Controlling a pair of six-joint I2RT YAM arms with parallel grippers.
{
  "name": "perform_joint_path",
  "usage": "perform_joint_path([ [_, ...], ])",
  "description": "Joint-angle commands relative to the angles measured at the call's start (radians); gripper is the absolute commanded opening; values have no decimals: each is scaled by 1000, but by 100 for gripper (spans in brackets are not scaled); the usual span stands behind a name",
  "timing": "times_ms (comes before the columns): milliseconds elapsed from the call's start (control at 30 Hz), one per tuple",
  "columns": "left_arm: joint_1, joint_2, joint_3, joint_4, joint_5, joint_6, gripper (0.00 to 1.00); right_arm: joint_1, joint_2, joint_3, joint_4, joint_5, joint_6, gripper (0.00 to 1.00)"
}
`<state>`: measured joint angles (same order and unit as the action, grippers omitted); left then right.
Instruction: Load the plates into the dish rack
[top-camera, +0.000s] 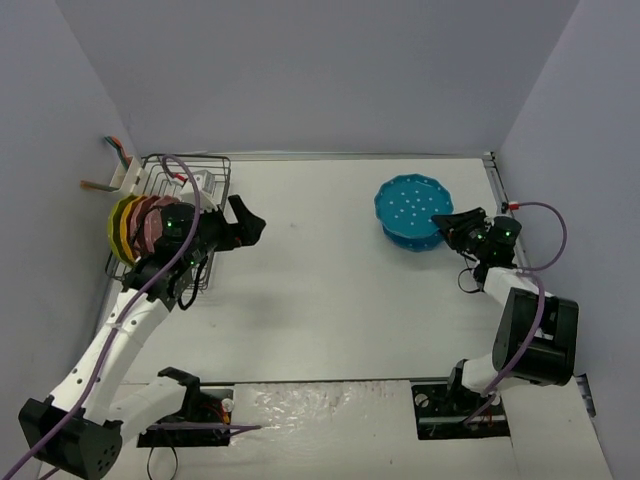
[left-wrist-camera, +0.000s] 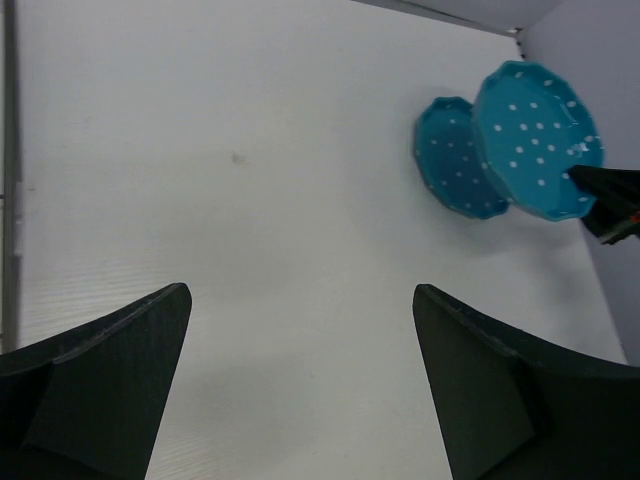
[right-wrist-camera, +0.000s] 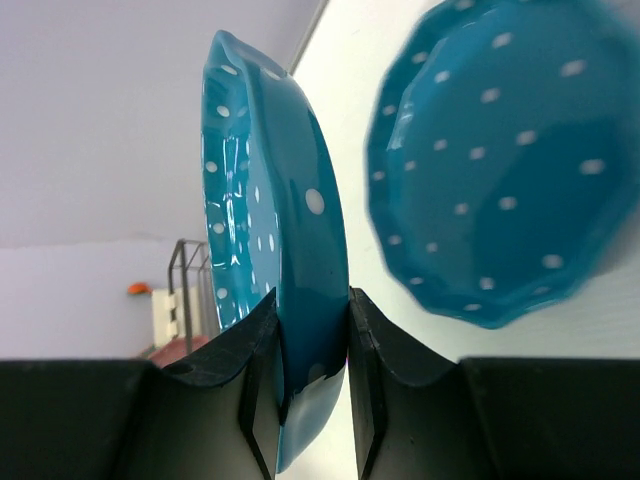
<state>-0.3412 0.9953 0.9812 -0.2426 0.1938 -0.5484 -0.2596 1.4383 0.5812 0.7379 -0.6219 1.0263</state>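
Now | right claw (right-wrist-camera: 312, 310) was clamped on the rim of a blue plate (right-wrist-camera: 265, 180), likely because that thin edge was all it could pinch; it hung just above a second blue plate (right-wrist-camera: 500, 170) on the table (top-camera: 330, 300) | left claw (left-wrist-camera: 300, 295) stood apart, empty, beside the rack (top-camera: 195, 165), where coloured plates (top-camera: 135, 222) stood upright

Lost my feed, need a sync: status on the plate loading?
Left gripper open, empty, beside dish rack. Right gripper shut on rim of turquoise plate, lifted; second turquoise plate flat on table. Left arm over rack's near side, may block.
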Motion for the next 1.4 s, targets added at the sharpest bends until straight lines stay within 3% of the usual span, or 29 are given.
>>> perform_joint_path([
  [0,-68,77,79,171,50,-198,91,127,-63,80,329,-181,115,0],
  [200,-168,209,127,274,39,-237,94,258,-59,90,453,-202,194,0],
  [533,-199,328,148,376,75,-298,94,388,-64,101,526,-216,236,0],
  [700,-199,349,121,470,116,-382,87,408,-57,98,564,-225,247,0],
  [967,-202,361,99,526,175,-439,58,418,-33,81,637,-236,282,0],
  [1233,-202,337,68,540,194,-459,16,427,-6,72,660,-247,268,1],
  [1367,-199,315,73,515,181,-431,0,431,-3,64,651,-258,246,18],
])
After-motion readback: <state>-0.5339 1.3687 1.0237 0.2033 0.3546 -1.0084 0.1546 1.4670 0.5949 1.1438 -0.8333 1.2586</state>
